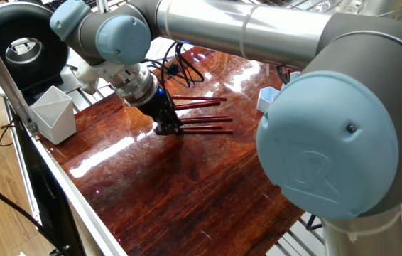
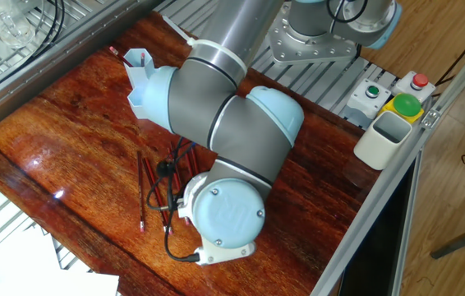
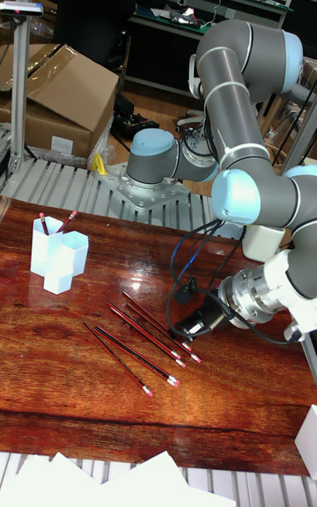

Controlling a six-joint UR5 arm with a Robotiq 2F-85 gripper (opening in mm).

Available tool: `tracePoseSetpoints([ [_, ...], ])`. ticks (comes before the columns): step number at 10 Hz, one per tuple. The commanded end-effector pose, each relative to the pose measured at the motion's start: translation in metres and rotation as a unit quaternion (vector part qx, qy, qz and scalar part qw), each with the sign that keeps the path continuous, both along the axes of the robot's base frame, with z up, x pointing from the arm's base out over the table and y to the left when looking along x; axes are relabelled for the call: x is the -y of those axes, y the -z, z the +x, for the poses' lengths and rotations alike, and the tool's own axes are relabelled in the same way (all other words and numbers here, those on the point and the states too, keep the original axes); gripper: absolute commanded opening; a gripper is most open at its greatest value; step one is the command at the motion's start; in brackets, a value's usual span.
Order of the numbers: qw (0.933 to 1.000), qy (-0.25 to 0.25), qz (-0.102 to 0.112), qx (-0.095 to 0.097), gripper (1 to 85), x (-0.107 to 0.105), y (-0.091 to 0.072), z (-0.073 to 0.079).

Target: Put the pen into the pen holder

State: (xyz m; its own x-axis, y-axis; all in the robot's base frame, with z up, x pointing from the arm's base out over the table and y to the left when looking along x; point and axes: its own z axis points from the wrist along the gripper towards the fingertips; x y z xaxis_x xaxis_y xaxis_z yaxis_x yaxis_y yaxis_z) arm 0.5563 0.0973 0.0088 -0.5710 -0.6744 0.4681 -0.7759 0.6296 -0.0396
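One fixed view: the gripper (image 1: 167, 128) is down at the left ends of the red pens (image 1: 204, 125) on the table (image 1: 172, 192); can't tell if it's gripping anything. An empty grey-white cup (image 1: 52, 114) sits at the table edge.

The other fixed view: the arm (image 2: 216, 115) hides most of it, the pen holder (image 2: 139, 62) peeks out behind.

Tall fixed view: the pen holder (image 3: 57, 258) sits well left of the gripper (image 3: 189, 326), with two pens (image 3: 51, 224) already standing in it. About five more lie loose.
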Motion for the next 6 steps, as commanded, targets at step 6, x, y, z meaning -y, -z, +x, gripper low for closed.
tracePoseSetpoints([
  [6, 0.9993, 0.036, -0.005, -0.012, 27.3, -0.020, -0.005, -0.020],
])
